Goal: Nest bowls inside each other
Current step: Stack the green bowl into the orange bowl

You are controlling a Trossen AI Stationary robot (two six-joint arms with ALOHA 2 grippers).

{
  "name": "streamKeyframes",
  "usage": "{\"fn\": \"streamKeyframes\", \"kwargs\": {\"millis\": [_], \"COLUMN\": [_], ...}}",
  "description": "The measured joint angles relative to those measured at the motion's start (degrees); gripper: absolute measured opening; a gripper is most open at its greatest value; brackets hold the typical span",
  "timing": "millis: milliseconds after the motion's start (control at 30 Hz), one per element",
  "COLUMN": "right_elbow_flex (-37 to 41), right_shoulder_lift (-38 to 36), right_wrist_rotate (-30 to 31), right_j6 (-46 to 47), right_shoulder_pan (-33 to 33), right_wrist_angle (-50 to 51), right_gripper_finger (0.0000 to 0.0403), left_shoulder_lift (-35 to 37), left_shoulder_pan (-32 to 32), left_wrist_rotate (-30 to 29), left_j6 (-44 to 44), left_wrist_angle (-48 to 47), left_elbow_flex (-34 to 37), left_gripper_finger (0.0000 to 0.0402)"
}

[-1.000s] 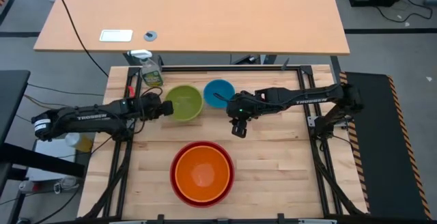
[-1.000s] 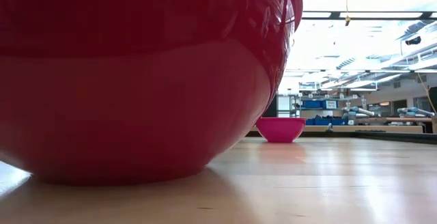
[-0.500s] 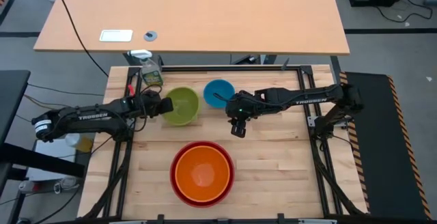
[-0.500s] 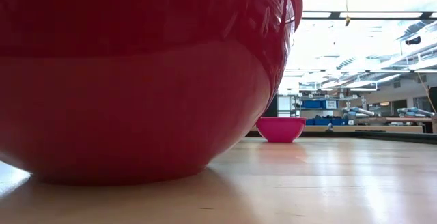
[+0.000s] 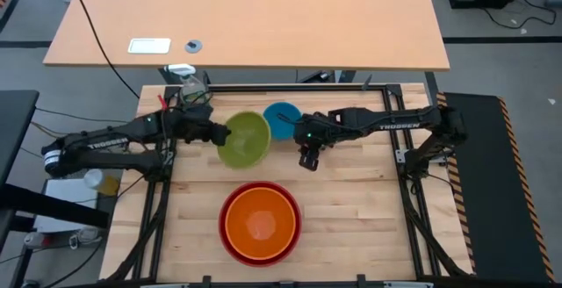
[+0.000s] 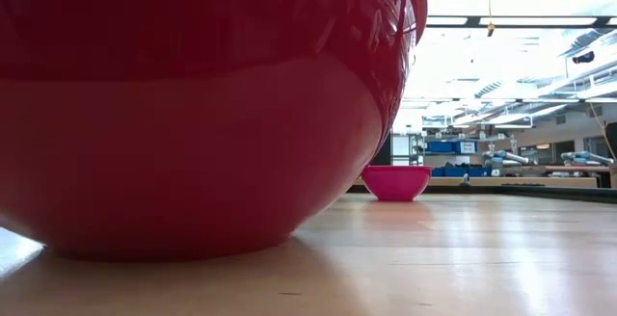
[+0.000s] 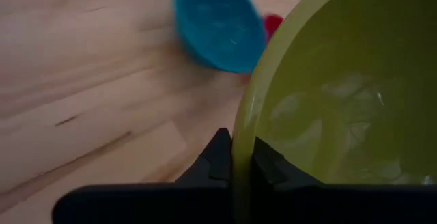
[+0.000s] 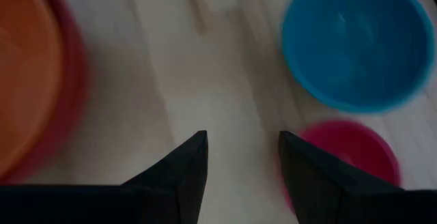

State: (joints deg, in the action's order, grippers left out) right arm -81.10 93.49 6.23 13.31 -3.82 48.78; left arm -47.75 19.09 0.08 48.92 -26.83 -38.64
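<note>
a pale wooden table (image 5: 351,209) sits in a black frame, with a tan desk (image 5: 246,16) beyond it; the low view looks into a bright workshop with shelves. the orange bowl (image 5: 260,219) lies nested in the red bowl (image 6: 193,114) near the front edge. the left gripper (image 5: 218,133) is clamped on the rim of the yellow-green bowl (image 5: 246,140), which is tilted. the blue bowl (image 5: 283,118) sits just beside it, empty. the right gripper (image 8: 239,159) hangs with fingers apart near the magenta bowl (image 8: 351,156), also empty.
</note>
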Motion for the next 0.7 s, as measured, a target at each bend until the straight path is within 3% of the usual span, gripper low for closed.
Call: {"fn": "streamKeyframes", "kwargs": {"millis": [267,467,700], "right_elbow_flex": [0.0,0.0,0.0], "right_shoulder_lift": [-3.7,-6.5,-6.8], "right_wrist_rotate": [3.2,2.6,-0.9], "right_j6": [-3.1,-3.2,-3.4], "right_shoulder_pan": [-8.2,-14.5,-17.8], "right_wrist_angle": [6.7,5.9,2.6], "right_gripper_finger": [0.0185,0.0185,0.0185], "left_shoulder_lift": [-9.6,-23.5,-38.8], "left_shoulder_pan": [-12.2,-22.5,-29.5], "left_wrist_rotate": [0.2,0.3,-1.3], "left_j6": [-7.5,-7.5,-11.1], "left_wrist_angle": [-13.0,-19.0,-26.8], "left_elbow_flex": [-14.2,-22.7,-34.7], "left_gripper_finger": [0.0013,0.0012,0.0013]}}
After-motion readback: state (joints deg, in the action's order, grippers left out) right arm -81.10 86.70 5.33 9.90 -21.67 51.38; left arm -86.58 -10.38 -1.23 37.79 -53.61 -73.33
